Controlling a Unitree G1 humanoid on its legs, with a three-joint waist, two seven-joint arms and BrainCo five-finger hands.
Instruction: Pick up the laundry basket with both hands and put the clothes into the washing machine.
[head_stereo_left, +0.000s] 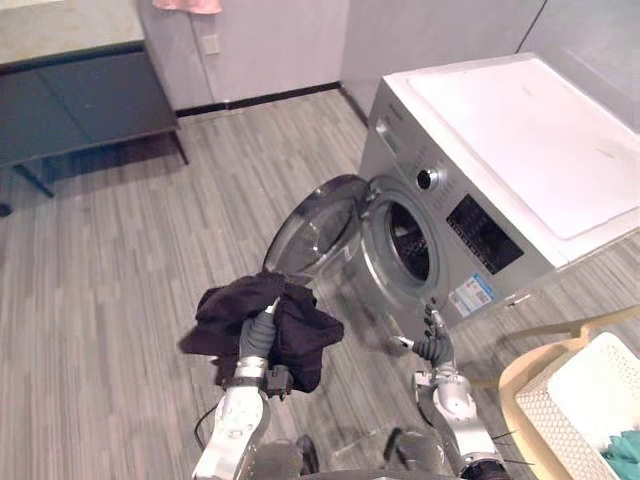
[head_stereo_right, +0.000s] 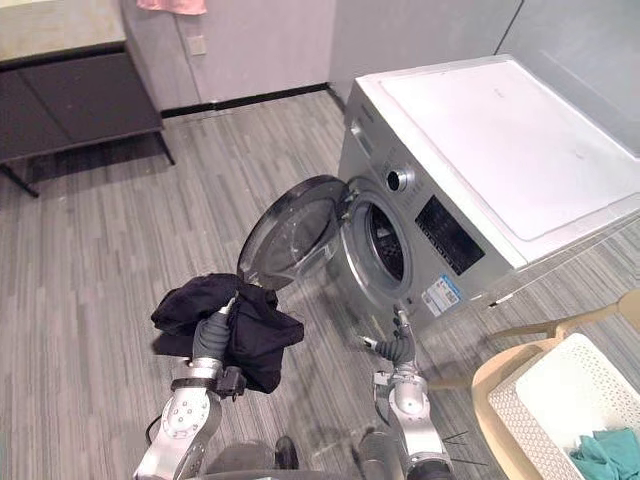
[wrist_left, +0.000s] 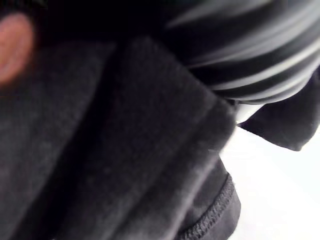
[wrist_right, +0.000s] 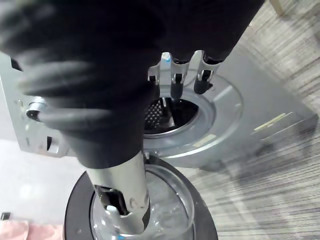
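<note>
A black garment (head_stereo_left: 300, 335) is bunched over my left hand (head_stereo_left: 260, 335) and hangs around it, raised above the floor in front of the open washer door (head_stereo_left: 315, 225). In the left wrist view the black cloth (wrist_left: 125, 150) covers only part of the hand. The silver washing machine (head_stereo_left: 520, 140) stands at the right with its drum opening (head_stereo_left: 410, 240) facing me. My right hand (head_stereo_left: 435, 345) is held low before the drum, open and holding nothing, its fingers (wrist_right: 175, 75) pointing toward the opening. The white laundry basket (head_stereo_left: 590, 395) sits at the lower right with a teal garment (head_stereo_left: 625, 450) inside.
The basket rests on a beige chair (head_stereo_left: 520, 375) beside the washer. A dark table (head_stereo_left: 80, 100) stands at the back left against the wall, and a pink cloth (head_stereo_left: 190, 5) hangs above it. Grey plank floor (head_stereo_left: 120, 280) lies between the table and me.
</note>
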